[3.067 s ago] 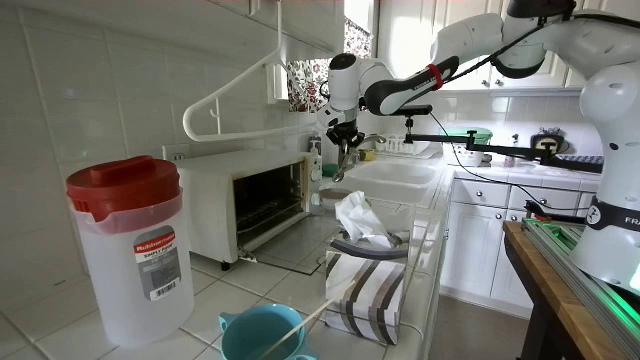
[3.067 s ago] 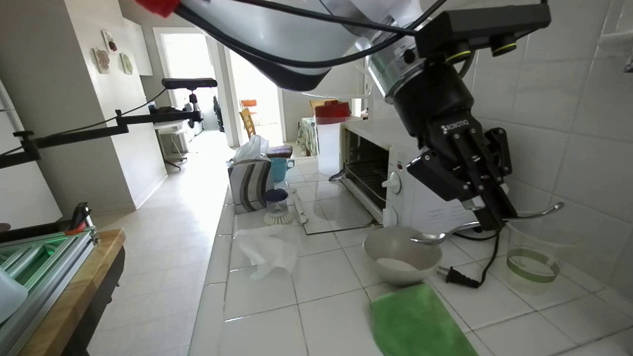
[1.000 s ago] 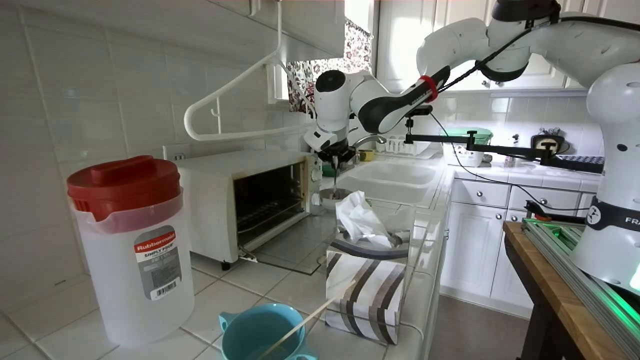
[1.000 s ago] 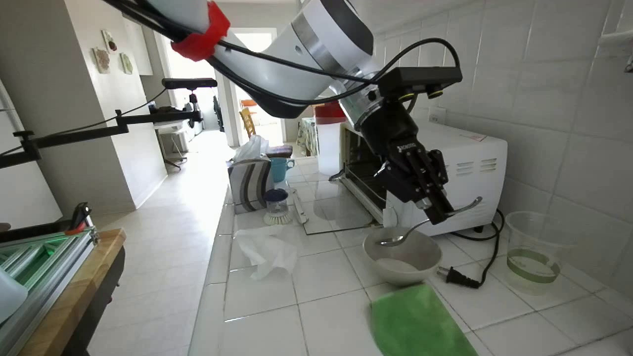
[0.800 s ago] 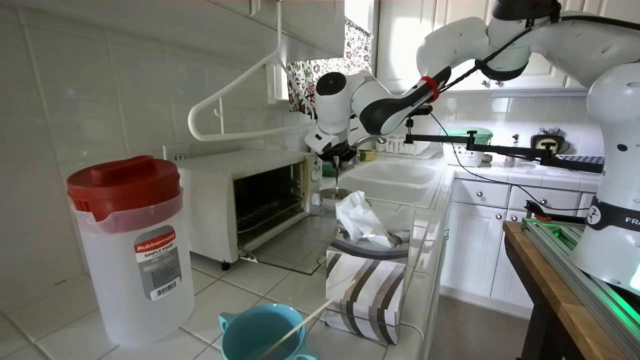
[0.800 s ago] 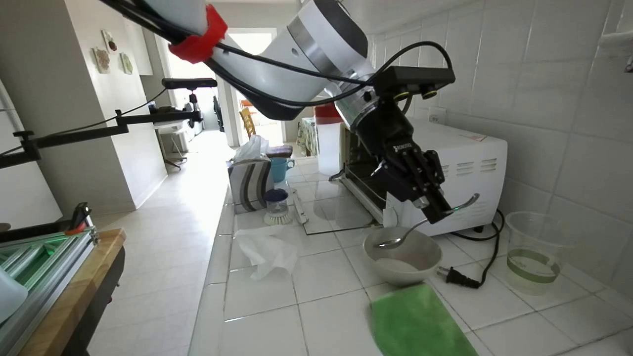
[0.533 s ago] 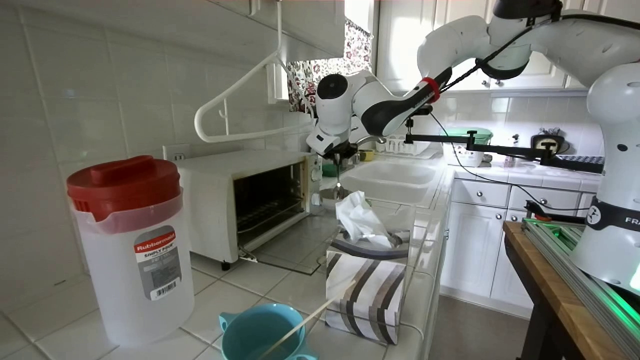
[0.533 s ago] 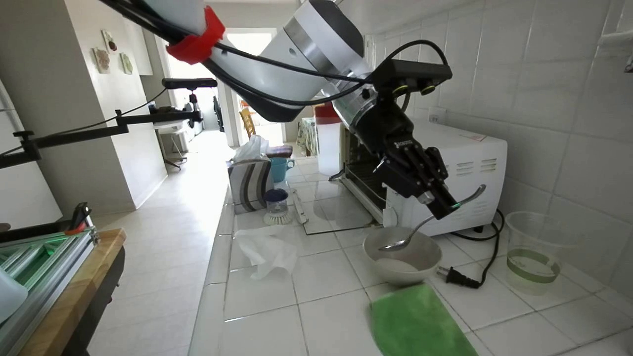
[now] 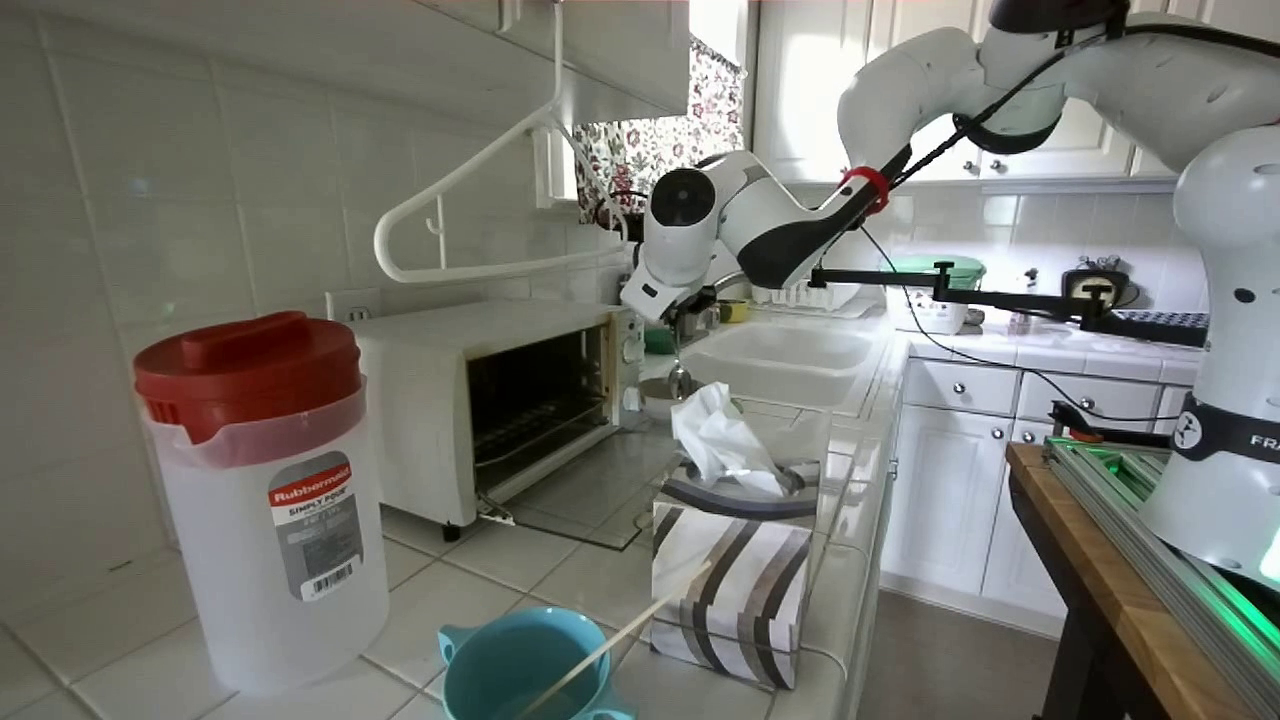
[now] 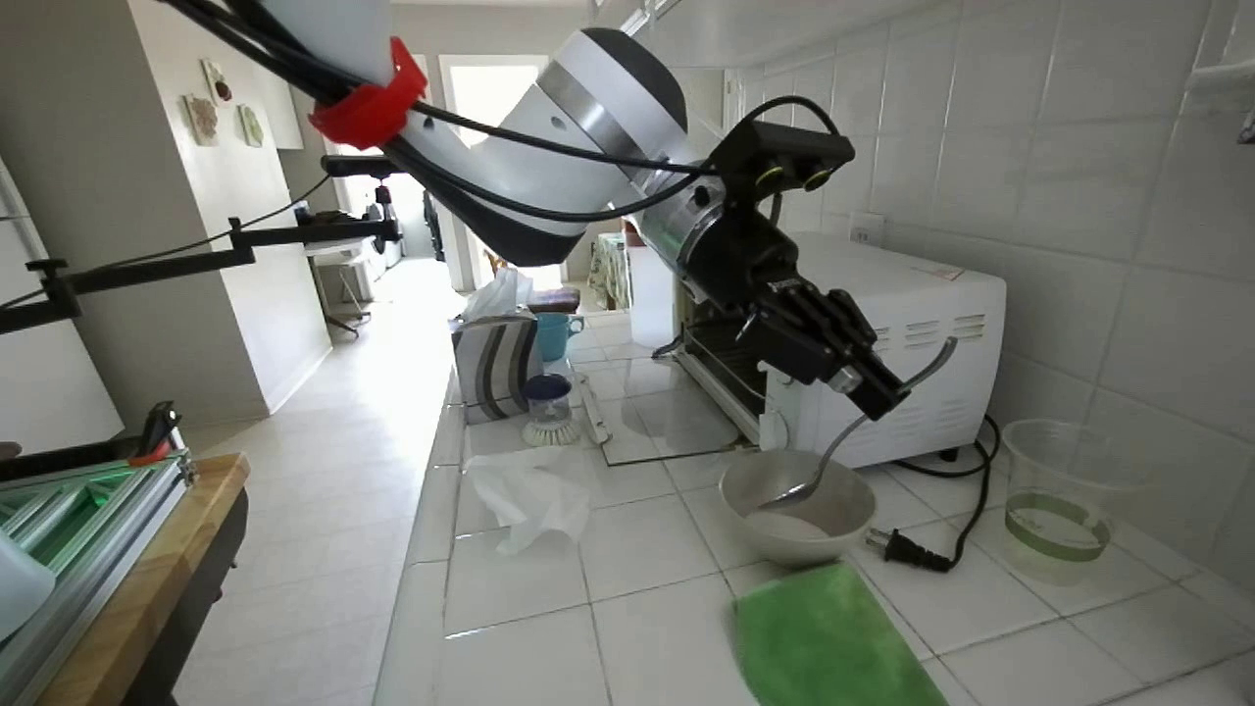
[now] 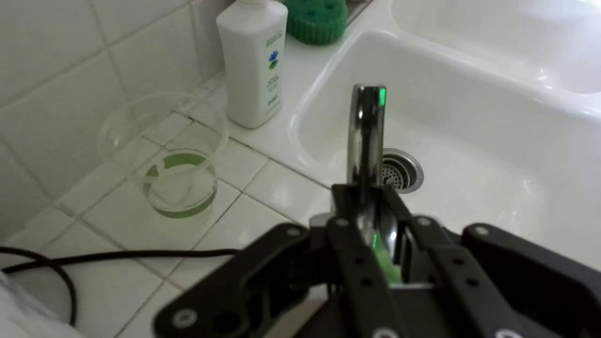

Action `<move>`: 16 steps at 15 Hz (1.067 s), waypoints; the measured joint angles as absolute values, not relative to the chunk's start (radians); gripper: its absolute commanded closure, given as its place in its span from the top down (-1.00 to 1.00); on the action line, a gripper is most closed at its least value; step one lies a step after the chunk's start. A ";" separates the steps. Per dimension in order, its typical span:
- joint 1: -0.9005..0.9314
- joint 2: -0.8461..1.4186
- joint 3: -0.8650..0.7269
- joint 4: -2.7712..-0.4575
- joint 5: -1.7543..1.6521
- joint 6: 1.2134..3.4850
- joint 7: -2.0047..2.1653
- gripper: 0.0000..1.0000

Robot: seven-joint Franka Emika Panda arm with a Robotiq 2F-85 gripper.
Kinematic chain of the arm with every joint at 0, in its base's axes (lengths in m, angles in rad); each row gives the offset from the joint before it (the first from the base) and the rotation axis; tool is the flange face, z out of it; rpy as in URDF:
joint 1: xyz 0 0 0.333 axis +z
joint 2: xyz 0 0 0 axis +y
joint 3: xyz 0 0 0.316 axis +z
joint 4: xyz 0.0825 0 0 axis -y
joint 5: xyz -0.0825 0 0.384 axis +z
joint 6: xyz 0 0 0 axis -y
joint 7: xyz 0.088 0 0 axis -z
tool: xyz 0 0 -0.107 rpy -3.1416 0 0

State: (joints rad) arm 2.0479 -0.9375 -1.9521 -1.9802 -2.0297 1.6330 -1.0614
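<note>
Spoon (image 10: 810, 482): slanted, head down inside the bowl (image 10: 845, 500), handle end up. Contact with the bowl's inner surface: cannot tell. Jaws pinching the spoon partway along its handle; wrist view agrees. Bowl upright on the tiled tabletop (image 10: 510, 618). Green cloth (image 10: 828, 642) just beside it. Black plug (image 10: 917, 552) between bowl and clear plastic cup (image 10: 1059, 520). Toaster oven (image 10: 927, 294) near the bowl, door (image 10: 672, 402) lowered. Striped tissue box (image 10: 498, 368) well apart. Wrist view: white bottle (image 11: 256, 70) beside the sink (image 11: 469, 164).
</note>
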 measured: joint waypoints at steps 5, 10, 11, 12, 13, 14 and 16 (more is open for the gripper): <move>2.048 -0.937 -1.969 -2.018 -2.098 1.635 -1.042 -0.91; 2.048 -0.930 -1.975 -2.044 -2.187 1.636 -1.009 -0.91; 2.048 -0.928 -1.978 -2.053 -2.202 1.636 -1.000 -0.91; 2.048 -0.926 -1.984 -2.063 -2.213 1.635 -0.989 -0.91; 2.048 -0.924 -1.990 -2.072 -2.224 1.635 -0.977 -0.91; 2.048 -0.924 -1.997 -2.079 -2.236 1.635 -0.966 -0.91; 2.048 -0.924 -2.008 -2.094 -2.253 1.637 -0.948 -0.91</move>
